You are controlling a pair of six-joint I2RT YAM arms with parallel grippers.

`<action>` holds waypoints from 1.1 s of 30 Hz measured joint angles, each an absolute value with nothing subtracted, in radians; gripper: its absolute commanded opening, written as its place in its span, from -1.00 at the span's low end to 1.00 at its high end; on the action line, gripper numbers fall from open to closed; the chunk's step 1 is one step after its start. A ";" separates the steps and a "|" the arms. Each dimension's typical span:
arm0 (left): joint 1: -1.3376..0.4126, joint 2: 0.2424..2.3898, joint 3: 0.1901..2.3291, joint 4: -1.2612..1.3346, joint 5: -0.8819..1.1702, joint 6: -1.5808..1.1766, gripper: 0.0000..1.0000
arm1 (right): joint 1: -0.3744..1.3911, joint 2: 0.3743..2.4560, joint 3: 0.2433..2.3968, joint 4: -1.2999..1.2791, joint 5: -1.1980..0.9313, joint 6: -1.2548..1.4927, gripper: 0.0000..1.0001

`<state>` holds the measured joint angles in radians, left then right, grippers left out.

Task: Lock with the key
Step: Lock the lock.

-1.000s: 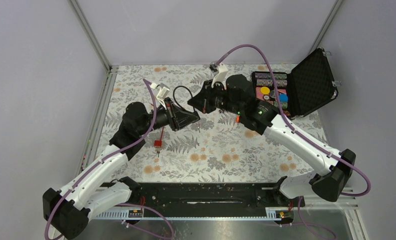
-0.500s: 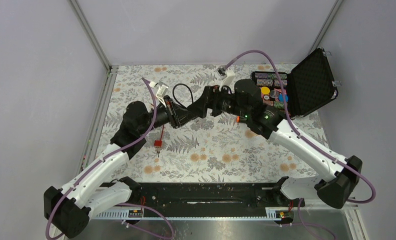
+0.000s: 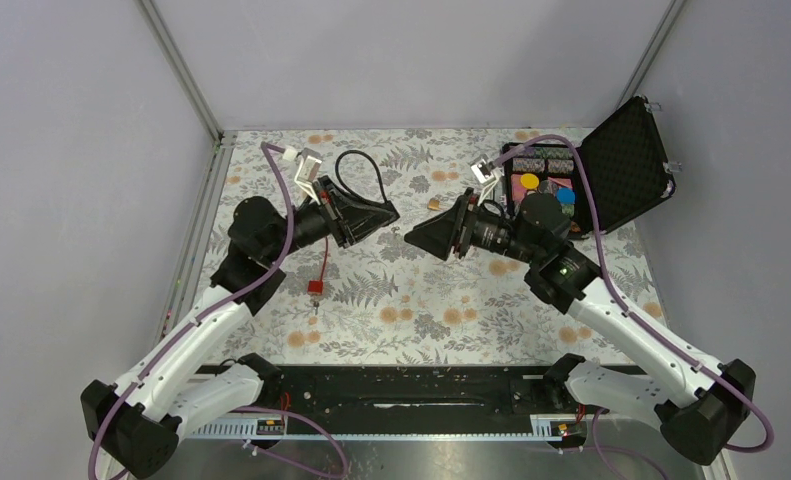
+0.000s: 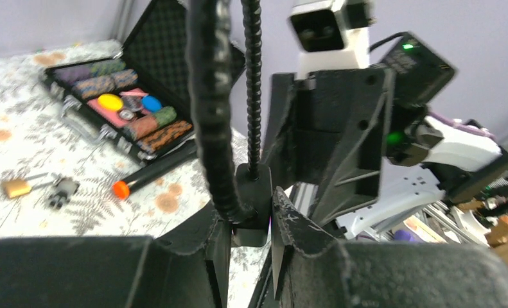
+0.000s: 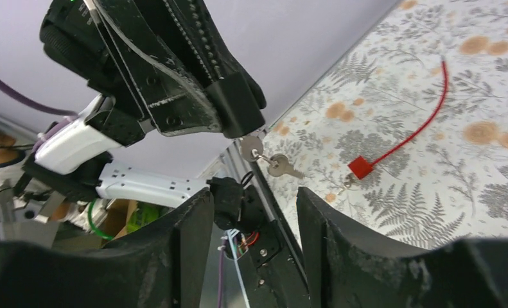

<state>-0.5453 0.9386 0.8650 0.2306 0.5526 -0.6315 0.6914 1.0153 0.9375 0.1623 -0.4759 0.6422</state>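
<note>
**Right gripper lets go of the key and backs off**

A second ago my right gripper was pinched shut at the nose of the left gripper. Now its fingers stand apart with nothing between them. It has drawn back toward the right of the overhead frame, leaving a gap. The left gripper stays clenched on the block of the black cable lock. I read this as the turn being finished or given up; whether the lock caught I cannot tell.

The right wrist view gives what the overhead cannot. The key sits in the underside of that block, left of centre in the frame, with a second key dangling from it. The red cable lock lies on the cloth beyond.

The left wrist view shows both cable strands entering the block. It also shows a brass piece with a grey cluster just beside it at the left edge, below the open chip case.
</note>
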 measured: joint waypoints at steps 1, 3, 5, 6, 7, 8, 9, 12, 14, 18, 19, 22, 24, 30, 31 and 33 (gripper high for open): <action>-0.545 0.939 0.870 0.247 0.575 -0.638 -1.00 | 0.691 1.017 0.926 0.191 -0.494 0.654 0.19; -0.545 0.939 0.873 0.283 0.618 -0.649 -1.00 | 0.691 1.025 0.914 0.236 -0.526 0.672 0.28; -0.545 0.940 0.877 0.316 0.658 -0.657 -1.00 | 0.691 1.042 0.911 0.284 -0.556 0.685 0.36; -0.545 0.940 0.880 0.332 0.684 -0.663 -1.00 | 0.691 1.052 0.911 0.313 -0.572 0.690 0.38; -0.545 0.940 0.882 0.344 0.700 -0.665 -1.00 | 0.691 1.062 0.911 0.346 -0.591 0.696 0.40; -0.545 0.940 0.883 0.361 0.719 -0.668 -1.00 | 0.691 1.069 0.910 0.371 -0.606 0.701 0.41; -0.546 0.940 0.885 0.371 0.736 -0.671 -1.00 | 0.691 1.076 0.907 0.411 -0.624 0.709 0.40; -0.546 0.940 0.887 0.408 0.774 -0.682 -1.00 | 0.691 1.089 0.896 0.522 -0.672 0.732 0.21; -0.546 0.940 0.887 0.431 0.791 -0.693 -1.00 | 0.691 1.102 0.896 0.586 -0.702 0.751 0.05; -0.553 0.940 0.896 0.472 0.811 -0.722 -1.00 | 0.691 1.139 0.896 0.693 -0.757 0.808 -0.02; -0.556 0.940 0.901 0.478 0.813 -0.727 -1.00 | 0.691 1.149 0.896 0.719 -0.773 0.825 0.01; -0.561 0.940 0.910 0.494 0.814 -0.735 -1.00 | 0.691 1.169 0.896 0.782 -0.804 0.867 0.02; -0.564 0.939 0.914 0.500 0.815 -0.737 -1.00 | 0.691 1.177 0.896 0.821 -0.815 0.891 -0.04; -0.570 0.938 0.920 0.519 0.815 -0.742 -1.00 | 0.691 1.193 0.896 0.910 -0.840 0.954 -0.43; -0.570 0.938 0.920 0.519 0.815 -0.741 -1.00 | 0.691 1.197 0.896 0.926 -0.848 0.965 -0.56; -0.570 0.938 0.920 0.518 0.812 -0.742 -1.00 | 0.691 1.199 0.896 0.936 -0.860 0.975 -0.74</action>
